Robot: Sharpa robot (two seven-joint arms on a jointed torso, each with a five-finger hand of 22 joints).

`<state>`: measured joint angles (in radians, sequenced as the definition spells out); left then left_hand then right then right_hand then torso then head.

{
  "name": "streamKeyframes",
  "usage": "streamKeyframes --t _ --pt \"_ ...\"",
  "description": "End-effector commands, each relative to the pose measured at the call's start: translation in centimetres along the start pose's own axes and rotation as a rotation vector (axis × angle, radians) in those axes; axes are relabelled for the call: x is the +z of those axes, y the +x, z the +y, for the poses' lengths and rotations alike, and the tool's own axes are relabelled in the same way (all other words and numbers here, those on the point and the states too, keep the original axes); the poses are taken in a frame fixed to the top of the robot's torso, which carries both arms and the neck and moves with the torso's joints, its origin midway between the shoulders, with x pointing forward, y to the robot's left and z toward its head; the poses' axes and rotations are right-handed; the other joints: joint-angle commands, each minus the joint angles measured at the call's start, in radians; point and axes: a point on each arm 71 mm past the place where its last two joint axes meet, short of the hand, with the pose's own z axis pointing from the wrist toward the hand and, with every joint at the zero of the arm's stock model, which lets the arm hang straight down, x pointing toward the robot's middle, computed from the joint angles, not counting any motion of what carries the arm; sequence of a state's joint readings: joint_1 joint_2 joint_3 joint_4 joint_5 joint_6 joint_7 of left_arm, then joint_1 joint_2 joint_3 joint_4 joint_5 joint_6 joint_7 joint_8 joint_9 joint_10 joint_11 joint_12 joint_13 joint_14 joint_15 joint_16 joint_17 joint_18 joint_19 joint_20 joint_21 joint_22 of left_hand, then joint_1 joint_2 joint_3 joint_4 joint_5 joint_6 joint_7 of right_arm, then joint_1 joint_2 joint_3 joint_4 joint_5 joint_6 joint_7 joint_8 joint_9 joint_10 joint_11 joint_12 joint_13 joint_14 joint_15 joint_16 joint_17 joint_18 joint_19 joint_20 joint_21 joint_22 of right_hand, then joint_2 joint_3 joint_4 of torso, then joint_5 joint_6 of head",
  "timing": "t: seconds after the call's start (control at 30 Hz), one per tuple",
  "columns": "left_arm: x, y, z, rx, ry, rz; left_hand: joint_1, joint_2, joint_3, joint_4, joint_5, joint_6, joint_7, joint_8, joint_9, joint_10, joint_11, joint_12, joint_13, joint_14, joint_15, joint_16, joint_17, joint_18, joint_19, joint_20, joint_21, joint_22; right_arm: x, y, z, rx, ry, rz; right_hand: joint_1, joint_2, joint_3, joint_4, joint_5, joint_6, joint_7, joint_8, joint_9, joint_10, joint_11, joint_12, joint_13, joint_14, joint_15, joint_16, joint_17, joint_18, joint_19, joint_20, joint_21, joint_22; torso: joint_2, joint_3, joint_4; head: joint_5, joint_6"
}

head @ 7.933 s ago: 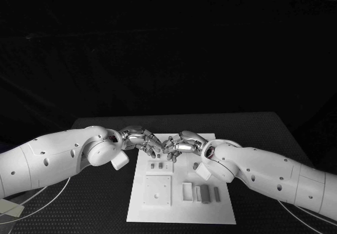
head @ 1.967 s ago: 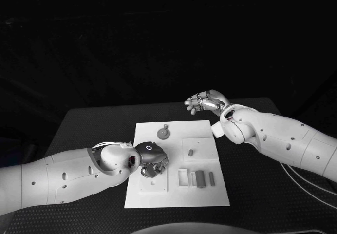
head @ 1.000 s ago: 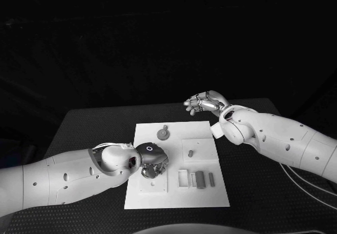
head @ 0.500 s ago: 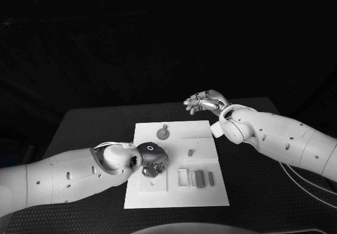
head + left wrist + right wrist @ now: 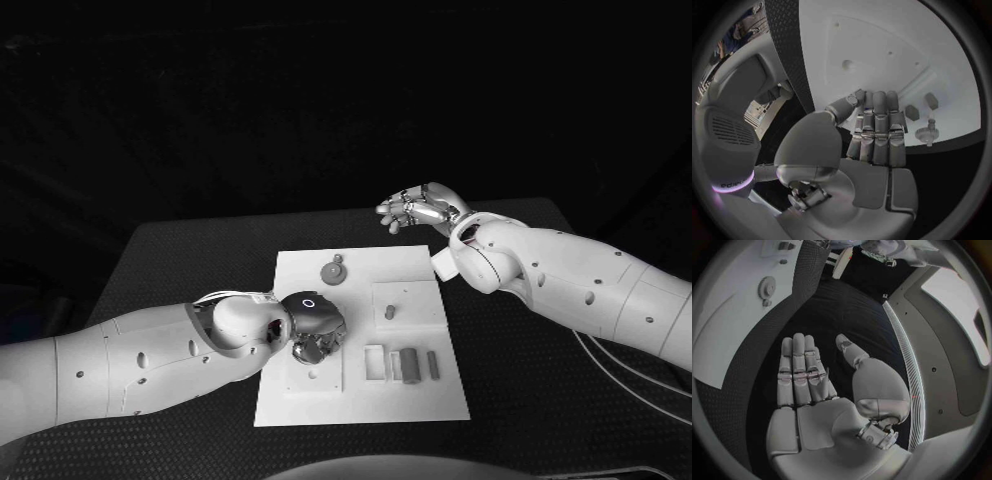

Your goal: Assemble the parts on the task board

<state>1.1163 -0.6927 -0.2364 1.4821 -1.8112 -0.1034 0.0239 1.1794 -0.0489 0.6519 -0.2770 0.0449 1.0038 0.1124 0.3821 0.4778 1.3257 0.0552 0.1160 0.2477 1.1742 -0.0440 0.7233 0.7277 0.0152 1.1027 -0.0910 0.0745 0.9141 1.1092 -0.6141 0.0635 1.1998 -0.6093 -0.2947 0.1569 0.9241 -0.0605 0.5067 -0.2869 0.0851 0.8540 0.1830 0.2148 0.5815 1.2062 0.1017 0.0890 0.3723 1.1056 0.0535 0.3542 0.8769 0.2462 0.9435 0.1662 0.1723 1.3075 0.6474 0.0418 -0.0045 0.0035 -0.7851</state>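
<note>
My task board (image 5: pixel 361 400) lies in the middle of the black table (image 5: pixel 188 250), and I place everything else by it. My left hand (image 5: pixel 315 330) hangs over the board's near left part, above a raised square plate (image 5: pixel 320 380); from the wrist I see its fingers (image 5: pixel 879 130) straight and side by side, the thumb bent in toward them, with a small part most likely pinched at the tips. My right hand (image 5: pixel 418 210) is off the board, above the table just past the board's far right corner; its fingers (image 5: pixel 798 375) are flat and together, the thumb stands apart, and the palm is bare. A round gear-like part (image 5: pixel 335 271) lies on the board's far left area. A small part (image 5: pixel 389 313) stands on the raised plate at the board's right middle. A row of open boxes and cylinders lies at the board's near right, just beside my left hand.
</note>
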Motion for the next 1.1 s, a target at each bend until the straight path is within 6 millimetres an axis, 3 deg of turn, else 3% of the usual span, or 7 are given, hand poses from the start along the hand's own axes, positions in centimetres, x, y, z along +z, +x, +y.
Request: streamKeyframes --t 0.03,0.2,0.27,0.37,0.53,0.73,1.1 --pt "0.0 0.2 -0.2 -0.003 0.009 0.018 0.001 0.008 -0.003 0.006 0.004 0.006 0.003 0.002 0.002 -0.001 0.005 -0.006 0.001 0.0 0.006 -0.003 0.002 -0.015 0.002 0.003 -0.006 -0.001 0.0 0.2 0.1 0.003 -0.01 0.018 -0.005 0.005 -0.003 -0.001 0.006 0.009 0.0 0.005 -0.002 0.004 -0.001 0.001 -0.002 0.001 -0.001 -0.004 -0.001 0.016 0.005 0.0 -0.004 0.02 0.0 -0.0001 0.0001 0.0 -0.001" --pt "0.0 0.1 -0.1 -0.022 0.006 -0.003 0.002 -0.009 -0.006 0.0 0.004 -0.001 0.006 -0.002 0.001 -0.006 0.007 -0.011 0.003 -0.004 0.007 -0.006 0.003 -0.015 -0.002 0.004 -0.007 -0.002 0.0 0.1 0.1 0.003 -0.009 0.017 -0.006 0.004 -0.004 -0.001 0.006 0.009 0.001 0.005 -0.002 0.003 -0.001 0.001 -0.002 0.0 -0.001 -0.004 -0.002 0.016 0.005 0.0 -0.005 0.02 0.0 0.0002 0.0005 0.0 0.0" --pt "-0.1 0.1 0.0 -0.026 0.002 -0.013 -0.001 -0.032 -0.012 -0.003 0.004 -0.016 0.011 -0.012 -0.003 -0.013 0.01 -0.016 0.003 -0.009 0.01 -0.008 0.004 -0.015 -0.006 0.007 -0.007 -0.002 0.0 0.1 0.1 0.004 -0.009 0.016 -0.006 0.003 -0.004 -0.001 0.006 0.008 0.001 0.005 -0.003 0.003 -0.001 0.001 -0.002 0.0 -0.001 -0.005 -0.002 0.016 0.004 0.0 -0.005 0.019 0.0 -0.0001 0.0002 0.0 0.0" --pt "-0.1 0.0 0.1 -0.027 -0.004 -0.029 -0.006 -0.078 -0.023 -0.003 0.005 -0.092 0.043 -0.056 -0.022 -0.022 0.015 -0.024 0.005 -0.012 0.013 -0.009 0.007 -0.015 -0.007 0.007 -0.005 -0.002 0.0 0.0 0.0 0.007 -0.007 0.014 -0.008 0.001 -0.005 -0.001 0.006 0.006 0.002 0.003 -0.004 0.001 0.001 0.0 -0.004 -0.003 0.001 -0.006 -0.002 0.015 0.002 0.001 -0.007 0.019 0.0 -0.0002 0.0005 0.0 0.001" --pt "-0.2 -0.1 0.3 -0.028 -0.015 -0.039 -0.011 -0.113 -0.039 -0.002 0.005 -0.143 0.037 -0.082 -0.033 -0.032 0.019 -0.033 0.009 -0.015 0.016 -0.009 0.011 -0.015 -0.006 0.006 -0.004 -0.001 0.0 0.0 0.0 0.009 -0.005 0.013 -0.009 0.0 -0.005 -0.001 0.006 0.002 0.004 0.001 -0.007 -0.003 0.002 -0.002 -0.007 -0.015 0.005 -0.014 -0.005 0.014 -0.01 0.004 -0.016 0.017 0.0 -0.0004 0.0002 0.0 0.001" --pt "-0.2 -0.1 0.5 -0.025 -0.032 -0.049 -0.009 -0.131 -0.053 0.0 0.005 -0.184 0.034 -0.099 -0.04 -0.037 0.021 -0.038 0.016 -0.017 0.017 -0.009 0.017 -0.015 -0.006 0.006 -0.004 0.0 0.0 -0.1 0.0 0.01 -0.005 0.014 -0.009 0.0 -0.004 -0.002 0.006 0.001 0.004 0.0 -0.008 -0.003 0.003 -0.002 -0.008 -0.018 0.007 -0.017 -0.006 0.014 -0.014 0.005 -0.019 0.017 0.0 -0.0006 0.0004 -0.001 0.001" --pt "-1.3 -0.1 1.0 -0.051 -0.041 -0.098 -0.016 -0.149 -0.07 0.004 0.005 -0.197 0.031 -0.1 -0.039 -0.041 0.021 -0.041 0.023 -0.015 0.017 -0.008 0.023 -0.015 -0.004 0.004 -0.003 0.001 -0.1 -0.5 -0.5 -0.03 0.009 0.024 -0.003 0.002 -0.001 -0.003 0.007 0.001 0.004 0.001 -0.01 -0.003 0.003 -0.002 -0.01 -0.021 0.008 -0.019 -0.006 0.015 -0.018 0.007 -0.023 0.017 0.0 -0.0004 0.0001 -0.004 0.006"
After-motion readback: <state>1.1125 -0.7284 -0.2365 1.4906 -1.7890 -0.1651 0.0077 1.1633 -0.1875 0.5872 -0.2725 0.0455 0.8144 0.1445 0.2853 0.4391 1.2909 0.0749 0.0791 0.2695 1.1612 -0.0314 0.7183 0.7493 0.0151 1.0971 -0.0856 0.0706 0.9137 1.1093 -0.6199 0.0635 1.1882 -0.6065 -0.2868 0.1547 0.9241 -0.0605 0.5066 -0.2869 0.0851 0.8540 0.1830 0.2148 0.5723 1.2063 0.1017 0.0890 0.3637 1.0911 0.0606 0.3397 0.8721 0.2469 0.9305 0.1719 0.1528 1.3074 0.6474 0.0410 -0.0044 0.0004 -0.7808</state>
